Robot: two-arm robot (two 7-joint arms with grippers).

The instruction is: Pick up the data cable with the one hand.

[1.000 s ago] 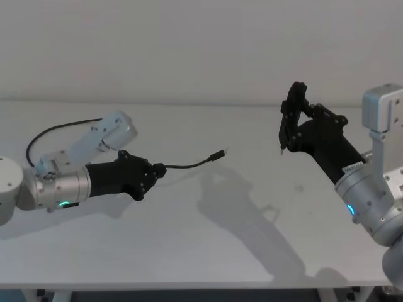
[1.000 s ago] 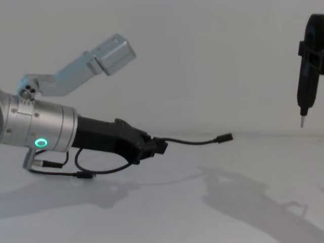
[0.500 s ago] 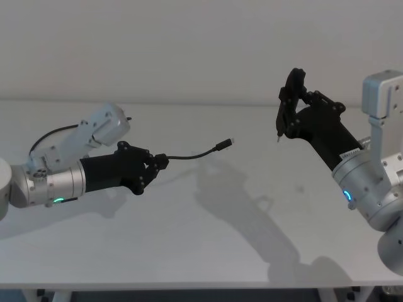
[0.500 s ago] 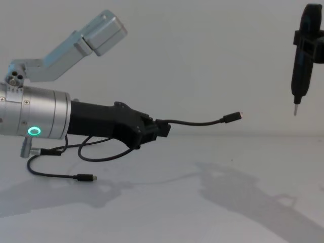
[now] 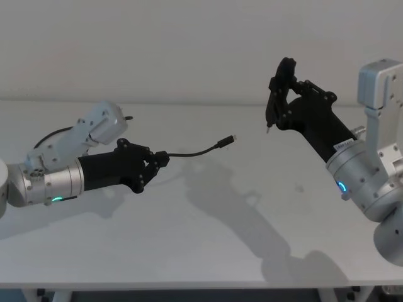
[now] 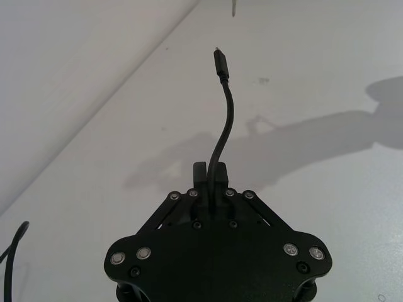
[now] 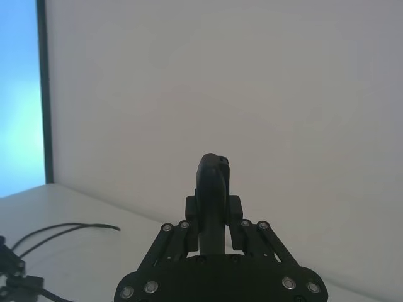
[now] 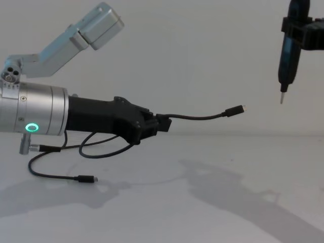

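Head view: left gripper (image 5: 160, 158) pinches the data cable (image 5: 196, 151) — plug end jutting ahead; right gripper (image 5: 269, 123), jaws around a dark pen-like tool, raised opposite. Left wrist view: data cable arches forward from closed fingertips (image 6: 199, 171). Chest view: slack loops beneath the left gripper.

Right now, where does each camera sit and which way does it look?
Head view: on the head, looking down at the table; shows left gripper holding the data cable, right gripper raised.
Chest view: lower, looking across the table; left arm large, right gripper top right.
Left wrist view: on that wrist, looks along its fingers shut on the cable.
Right wrist view: on that wrist, looks past its fingers at the wall.
Shared: head and chest both show the cable's plug midair.
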